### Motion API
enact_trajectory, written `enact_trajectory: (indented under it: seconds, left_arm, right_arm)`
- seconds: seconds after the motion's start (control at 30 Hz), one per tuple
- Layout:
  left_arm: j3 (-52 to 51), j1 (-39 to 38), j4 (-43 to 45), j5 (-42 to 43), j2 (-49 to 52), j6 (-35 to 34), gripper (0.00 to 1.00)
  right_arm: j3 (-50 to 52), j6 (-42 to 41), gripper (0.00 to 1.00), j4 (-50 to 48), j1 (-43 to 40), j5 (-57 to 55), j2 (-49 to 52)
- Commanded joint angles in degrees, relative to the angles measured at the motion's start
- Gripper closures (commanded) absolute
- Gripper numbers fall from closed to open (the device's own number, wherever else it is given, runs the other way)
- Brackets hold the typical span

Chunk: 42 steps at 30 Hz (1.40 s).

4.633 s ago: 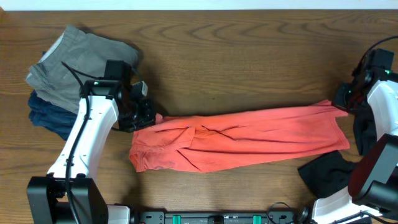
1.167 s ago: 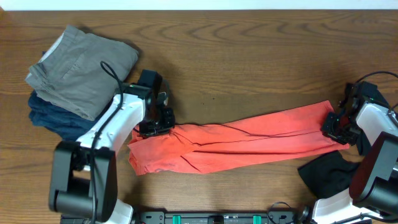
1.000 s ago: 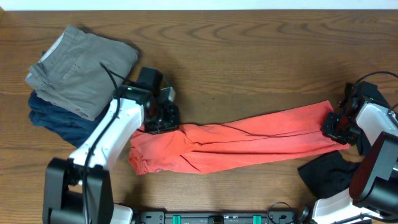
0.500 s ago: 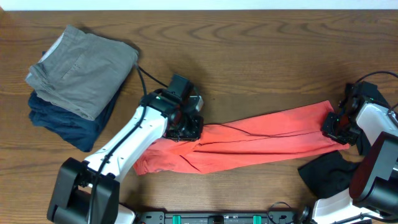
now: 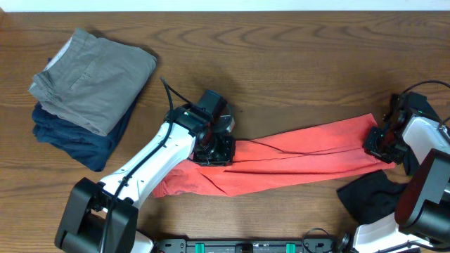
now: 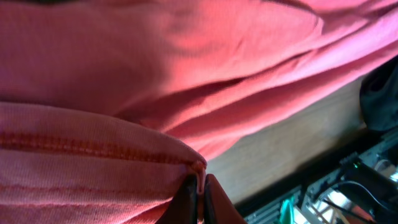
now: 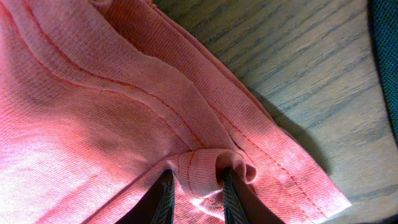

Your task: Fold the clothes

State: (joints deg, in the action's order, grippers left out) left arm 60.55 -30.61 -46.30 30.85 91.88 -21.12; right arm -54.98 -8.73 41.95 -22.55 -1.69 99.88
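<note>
The coral-red T-shirt [image 5: 302,154] lies in a long band across the table, its lettering hidden. My left gripper [image 5: 214,149] is shut on a hemmed edge of it [image 6: 155,155] and holds that edge over the shirt's middle-left part. My right gripper [image 5: 376,146] is part open around a bunched fold at the shirt's right end [image 7: 205,168]. A grey-khaki garment [image 5: 95,70] lies folded on a navy one [image 5: 70,137] at the back left. A black garment [image 5: 369,193] lies at the front right.
The table's front edge with a black rail [image 5: 253,246] runs just below the shirt. The wooden table [image 5: 281,63] shows bare behind the shirt.
My left gripper has carried the shirt's left edge rightward from the left end to over the middle-left, doubling the cloth. My right gripper stayed at the right end after moving slightly inward.
</note>
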Motion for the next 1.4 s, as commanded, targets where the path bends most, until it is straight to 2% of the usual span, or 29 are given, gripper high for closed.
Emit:
enact_trajectory:
  seconds: [0.0, 0.03, 0.1, 0.13, 0.23, 0.33, 0.57, 0.7, 0.8, 1.1, 1.27, 1.37]
  left_arm:
    - [-0.46, -0.22, -1.2, 2.56, 0.61, -0.66, 0.93]
    - [-0.46, -0.22, -1.42, 2.58, 0.61, -0.63, 0.86]
    - [-0.46, -0.22, -1.4, 2.58, 0.61, -0.63, 0.83]
    - [-0.44, -0.22, -1.33, 2.62, 0.61, -0.63, 0.78]
    - [-0.04, 0.04, -1.18, 2.58, 0.59, 0.39, 0.76]
    - [1.29, 1.62, -2.16, 1.18, 0.0, 2.19, 0.75]
    - [2.67, 8.02, -4.11, -16.72, -2.71, 1.7, 0.75]
    - [1.25, 10.12, -4.63, -19.67, -2.43, 0.52, 0.76]
    - [-1.36, 10.62, -4.63, -24.39, -2.27, -4.04, 0.76]
    - [-14.67, 10.67, -1.31, -25.07, -2.25, -13.49, 0.76]
    - [-16.26, 10.67, 1.49, -24.7, -2.32, -11.26, 0.76]
    - [-15.1, 10.67, 3.89, -24.7, -2.43, -10.45, 0.73]
  right_arm:
    - [1.53, -0.66, 0.75, -0.17, -0.31, 1.14, 0.55]
    - [1.53, -0.66, 0.76, -0.17, -0.31, 1.14, 0.55]
    - [1.53, -0.66, 0.76, -0.15, -0.31, 1.14, 0.55]
    - [1.53, -0.66, 0.76, -0.15, -0.31, 1.16, 0.55]
    - [1.53, -0.66, 0.75, -0.13, -0.31, 1.16, 0.55]
    - [1.53, -0.68, 0.75, -0.02, -0.31, 1.16, 0.55]
    - [1.53, -0.68, 0.76, -0.02, -0.31, 1.16, 0.55]
    - [1.53, -0.68, 0.76, 0.0, -0.31, 1.16, 0.55]
    - [1.53, -0.66, 0.75, -0.02, -0.31, 1.16, 0.55]
    - [1.53, -0.68, 0.75, 0.0, -0.31, 1.18, 0.55]
    - [1.53, -0.66, 0.75, -0.02, -0.31, 2.03, 0.55]
    - [1.53, -0.63, 0.7, 0.09, -0.31, 2.21, 0.55]
